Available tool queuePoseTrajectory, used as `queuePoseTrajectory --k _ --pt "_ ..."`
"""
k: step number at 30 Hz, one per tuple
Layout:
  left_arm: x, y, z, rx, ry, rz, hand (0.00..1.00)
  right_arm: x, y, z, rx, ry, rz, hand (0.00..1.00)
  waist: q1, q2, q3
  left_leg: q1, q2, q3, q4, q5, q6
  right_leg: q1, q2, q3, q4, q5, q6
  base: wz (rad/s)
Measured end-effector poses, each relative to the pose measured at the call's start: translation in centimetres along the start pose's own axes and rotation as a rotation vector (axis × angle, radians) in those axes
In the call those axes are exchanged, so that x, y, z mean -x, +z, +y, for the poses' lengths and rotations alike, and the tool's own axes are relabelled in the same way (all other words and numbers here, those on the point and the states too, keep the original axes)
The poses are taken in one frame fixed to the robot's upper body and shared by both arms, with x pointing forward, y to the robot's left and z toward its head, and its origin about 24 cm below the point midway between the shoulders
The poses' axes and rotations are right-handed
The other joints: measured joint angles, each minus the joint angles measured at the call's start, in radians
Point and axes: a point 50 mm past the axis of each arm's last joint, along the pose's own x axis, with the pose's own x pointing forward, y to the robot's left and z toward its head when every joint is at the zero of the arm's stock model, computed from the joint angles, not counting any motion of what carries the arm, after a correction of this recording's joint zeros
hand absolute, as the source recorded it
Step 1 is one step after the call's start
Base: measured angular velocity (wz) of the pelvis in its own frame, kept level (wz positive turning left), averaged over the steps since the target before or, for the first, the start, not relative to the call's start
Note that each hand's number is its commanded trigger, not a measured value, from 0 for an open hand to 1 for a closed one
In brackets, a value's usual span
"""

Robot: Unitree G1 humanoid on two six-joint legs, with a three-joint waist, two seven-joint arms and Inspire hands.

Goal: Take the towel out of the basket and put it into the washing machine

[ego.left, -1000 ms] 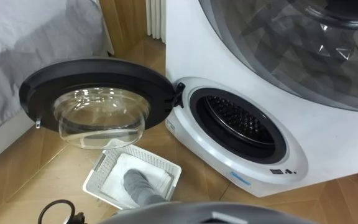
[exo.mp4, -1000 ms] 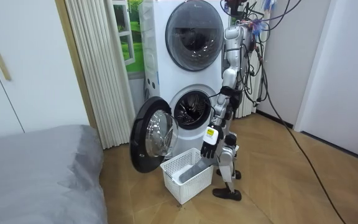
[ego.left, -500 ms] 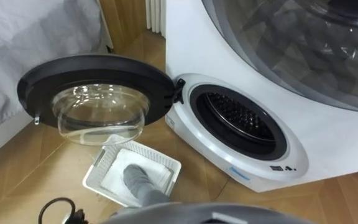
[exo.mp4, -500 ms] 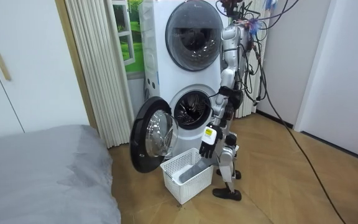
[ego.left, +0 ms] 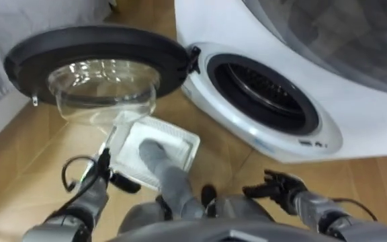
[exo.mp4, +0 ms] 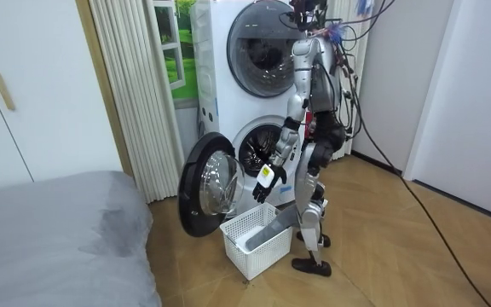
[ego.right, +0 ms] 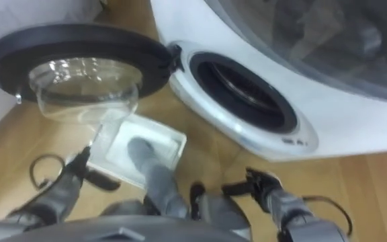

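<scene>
A grey towel (ego.left: pixel 154 156) lies rumpled in a white slatted basket (ego.left: pixel 183 136) on the wood floor, one end hanging over the near rim. The washing machine's round door (ego.left: pixel 99 67) stands swung open to the left and the dark drum (ego.left: pixel 264 94) is bare. My left hand (ego.left: pixel 105 172) hovers over the basket's left edge with relaxed fingers and holds nothing. My right hand (ego.left: pixel 277 185) is low on the right, below the drum, fingers spread and empty. In the room view I stand beside the basket (exo.mp4: pixel 258 247), my left hand (exo.mp4: pixel 264 183) close to it.
A second machine (exo.mp4: pixel 267 43) is stacked on the washer. A bed with a grey cover (exo.mp4: pixel 58 230) fills the room view's left, close to the open door (exo.mp4: pixel 203 183). A ribbed panel (exo.mp4: pixel 135 94) stands behind the door.
Both arms have come into the eye views; the left hand moved a little at about the same height. My head has tipped downward. The towel has stayed in the basket.
</scene>
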Motion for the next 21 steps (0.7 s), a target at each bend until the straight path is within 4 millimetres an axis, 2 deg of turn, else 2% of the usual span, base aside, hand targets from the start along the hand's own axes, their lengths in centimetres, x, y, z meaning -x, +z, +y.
queuePoseTrajectory --k 1,2,3,5,7,10,12,14,18,21 --pt "-0.2 0.8 0.2 -0.017 0.003 -0.021 0.00 -0.1 0.6 0.1 0.021 0.003 -0.011 0.00 0.005 -0.005 0.0126 -0.038 -0.001 0.000 0.025 -0.001 0.001 -0.039 -0.002 0.000 0.021 -0.001 0.000 0.00" --pt "-0.5 2.2 0.7 -0.034 0.012 -0.057 0.00 -0.2 1.5 0.2 0.040 0.001 -0.029 0.00 0.003 -0.009 0.0213 -0.080 -0.002 0.001 0.046 -0.002 0.004 -0.082 -0.005 -0.002 0.039 -0.002 0.002 0.00" --pt "-0.6 2.6 0.8 -0.044 0.015 -0.070 0.00 -0.2 1.9 0.3 0.046 0.001 -0.039 0.00 0.000 -0.013 0.0234 -0.105 -0.003 0.001 0.060 -0.003 0.005 -0.108 -0.007 -0.001 0.052 -0.003 0.002 0.00" --pt "-0.8 4.3 1.1 -0.089 0.022 -0.118 0.00 -0.3 3.8 0.5 0.066 -0.002 -0.080 0.00 -0.005 -0.017 0.0343 -0.200 -0.003 0.000 0.121 -0.007 0.011 -0.198 -0.011 -0.002 0.102 -0.004 0.003 0.02" --pt "-0.9 5.2 1.2 -0.123 0.021 -0.141 0.00 -0.3 5.0 0.6 0.073 0.001 -0.112 0.00 -0.013 -0.013 0.0386 -0.261 -0.002 -0.004 0.167 -0.010 0.015 -0.251 -0.013 -0.003 0.133 -0.002 0.005 0.05" --pt "-1.0 7.4 1.7 -0.155 0.043 -0.204 0.00 -0.2 6.9 0.5 0.088 0.000 -0.180 0.00 -0.024 0.002 0.0494 -0.385 -0.002 -0.013 0.253 -0.024 0.027 -0.365 -0.015 -0.004 0.196 -0.007 0.011 0.03" --pt "-1.1 8.7 2.3 -0.169 0.062 -0.242 0.00 -0.1 7.8 0.5 0.091 0.004 -0.218 0.00 -0.025 0.007 0.0524 -0.458 -0.001 -0.013 0.295 -0.030 0.032 -0.436 -0.015 -0.001 0.231 -0.005 0.015 -0.02" --pt "-1.1 10.1 3.4 -0.253 0.105 -0.291 0.00 0.1 9.1 0.1 0.070 0.000 -0.266 0.00 -0.021 0.012 0.0554 -0.548 0.012 -0.002 0.364 -0.054 0.039 -0.525 -0.011 0.002 0.285 -0.005 0.017 -0.16" --pt "-0.8 12.7 4.4 -0.372 0.172 -0.384 0.00 0.5 10.9 -0.4 0.054 0.004 -0.327 0.00 -0.029 0.018 0.0588 -0.658 0.013 0.007 0.439 -0.075 0.051 -0.642 -0.017 0.006 0.367 -0.011 0.023 -0.10" --pt "-0.5 14.8 5.0 -0.511 0.208 -0.464 0.00 0.8 12.5 -0.3 0.035 0.027 -0.382 0.00 -0.059 0.021 0.0608 -0.740 0.011 0.009 0.488 -0.080 0.059 -0.722 -0.029 -0.002 0.416 -0.018 0.025 0.05"
